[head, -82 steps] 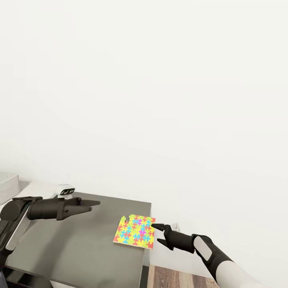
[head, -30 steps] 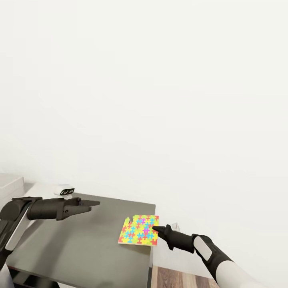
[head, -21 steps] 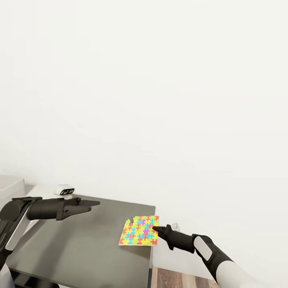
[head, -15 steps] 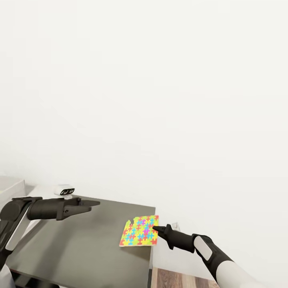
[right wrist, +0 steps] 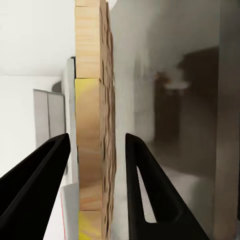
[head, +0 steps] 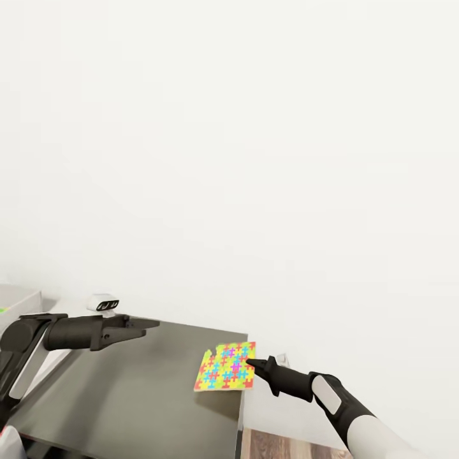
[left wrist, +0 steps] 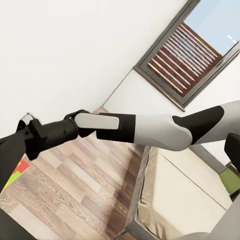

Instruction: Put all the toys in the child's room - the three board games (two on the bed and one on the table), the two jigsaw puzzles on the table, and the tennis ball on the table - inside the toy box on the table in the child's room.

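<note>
- Head view: jigsaw puzzle [head: 227, 367], multicolour mosaic slab, sits low and centre-right in frame, at the right end of the dark grey table [head: 127, 395]. Its right edge is tilted up off the tabletop, w/ a shadow beneath it.
- Right gripper [head: 254, 364] comes in from lower right, its tip at the puzzle's right edge.
- Right wrist view: puzzle [right wrist: 92, 120] seen edge-on, a tan wooden edge w/ a yellow patch near the bottom. It stands between the two black fingers [right wrist: 35, 185], one on each face. A narrow gap shows on both sides, yet the jaws grip the slab and hold it up.
- Left gripper [head: 150, 324] hangs over the table's left part, mid-left in the head view, pointing right, well apart from the puzzle. Its fingers stand apart w/ nothing between them.
- A small white device [head: 103, 304] w/ dark lenses stands at the table's rear left, behind the left gripper.
- A pale grey surface [head: 19, 296] shows at the far left edge.
- Left wrist view: right arm [left wrist: 135, 127], white shells w/ black joints, crosses the frame. Below it wood-plank floor [left wrist: 75, 200], a beige bed [left wrist: 175, 200] at lower right, and a dark-framed window [left wrist: 187, 55] at upper right.
- White wall [head: 229, 159] takes up the upper part of the head view.
</note>
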`<state>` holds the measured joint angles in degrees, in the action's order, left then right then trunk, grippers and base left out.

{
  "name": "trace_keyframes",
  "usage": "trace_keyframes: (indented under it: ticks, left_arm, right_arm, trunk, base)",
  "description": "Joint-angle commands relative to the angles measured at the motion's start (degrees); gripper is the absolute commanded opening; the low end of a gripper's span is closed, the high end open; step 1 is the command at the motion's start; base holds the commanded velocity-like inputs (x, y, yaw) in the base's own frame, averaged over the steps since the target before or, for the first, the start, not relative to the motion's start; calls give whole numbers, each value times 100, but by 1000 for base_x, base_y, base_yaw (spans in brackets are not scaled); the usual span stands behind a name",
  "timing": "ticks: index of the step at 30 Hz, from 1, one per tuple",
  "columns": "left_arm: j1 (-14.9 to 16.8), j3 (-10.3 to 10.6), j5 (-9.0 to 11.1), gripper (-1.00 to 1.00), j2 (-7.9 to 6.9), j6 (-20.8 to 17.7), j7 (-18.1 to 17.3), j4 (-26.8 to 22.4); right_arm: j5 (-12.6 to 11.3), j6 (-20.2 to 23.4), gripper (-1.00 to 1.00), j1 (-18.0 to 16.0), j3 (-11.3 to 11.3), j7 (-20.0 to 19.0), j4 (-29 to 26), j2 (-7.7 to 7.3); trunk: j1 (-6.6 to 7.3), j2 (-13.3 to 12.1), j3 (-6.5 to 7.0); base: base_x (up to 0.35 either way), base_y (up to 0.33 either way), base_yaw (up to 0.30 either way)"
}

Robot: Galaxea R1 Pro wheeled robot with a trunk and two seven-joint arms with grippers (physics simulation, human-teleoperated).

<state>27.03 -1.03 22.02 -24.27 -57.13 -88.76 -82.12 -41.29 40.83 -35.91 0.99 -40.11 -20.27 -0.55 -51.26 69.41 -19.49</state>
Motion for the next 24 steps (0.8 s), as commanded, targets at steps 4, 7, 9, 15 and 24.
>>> trace_keyframes:
  ticks: [4,7,9,15,24]
  left_arm:
    - [4,3,-7,100,1,-61,-19,2]
    - [4,0,-12,100,1,-61,-18,3]
    - [4,-1,-14,100,-2,-61,-18,3]
    - [4,-1,-22,100,-7,-61,-18,8]
    - [4,-2,-23,100,-7,-61,-18,12]
  right_arm:
    - [-44,24,-100,-3,1,-20,-3,-18]
    - [-56,16,-100,-3,-7,-30,-3,-24]
    - [-60,10,-100,-3,-9,-52,-5,-24]
    - [-63,-4,-100,-3,-4,-147,-12,-27]
    - [-71,2,-100,-3,-8,-155,-12,-35]
  trunk:
    - [88,-158,65]
    - [154,-278,119]
    - [198,-358,155]
    - [330,-599,263]
    - [528,-960,424]
  base:
    - [0,0,0]
    - [0,0,0]
    - [0,0,0]
    - [0,0,0]
    - [0,0,0]
